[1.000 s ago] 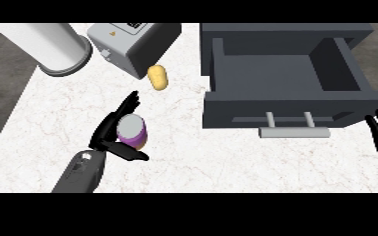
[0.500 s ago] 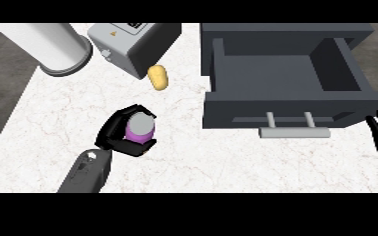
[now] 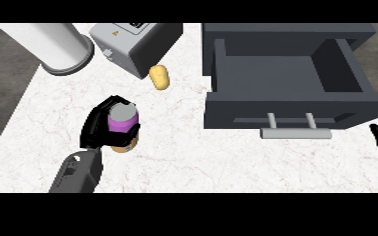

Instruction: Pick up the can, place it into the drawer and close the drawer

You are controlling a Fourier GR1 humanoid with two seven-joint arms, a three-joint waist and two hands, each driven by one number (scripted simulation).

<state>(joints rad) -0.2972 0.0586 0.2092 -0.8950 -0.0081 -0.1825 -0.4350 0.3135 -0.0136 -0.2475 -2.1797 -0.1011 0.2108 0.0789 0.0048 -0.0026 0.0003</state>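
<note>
We see the left robot hand [image 3: 100,127] at the lower left of the head view, its grey forearm rising from the bottom edge. Its black fingers curl round the can [image 3: 122,122], which is held just above the white marbled surface [image 3: 221,165]. The can shows a grey top, a purple band below it and an orange-brown base peeking out under the fingers. The hand wraps it from the left side, so much of the can's left flank is hidden.

The drawer [image 3: 284,77] sits well apart to the right of the can. It is pulled open, dark grey, and we look straight down into its hollow inside. Its front panel faces the lower edge, carrying a pale grey bar handle [image 3: 295,133] on two short posts.

Between the can and the drawer, further up, a small yellow oval object [image 3: 159,76] lies on the surface, just beside a grey box-shaped appliance [image 3: 133,45] at the top. To the left of that appliance a large white cylinder [image 3: 57,47] lies or leans near the surface's upper left corner.

At the far right edge a thin dark sliver [image 3: 374,132] shows, likely the right robot hand; we cannot tell how its fingers are set.
</note>
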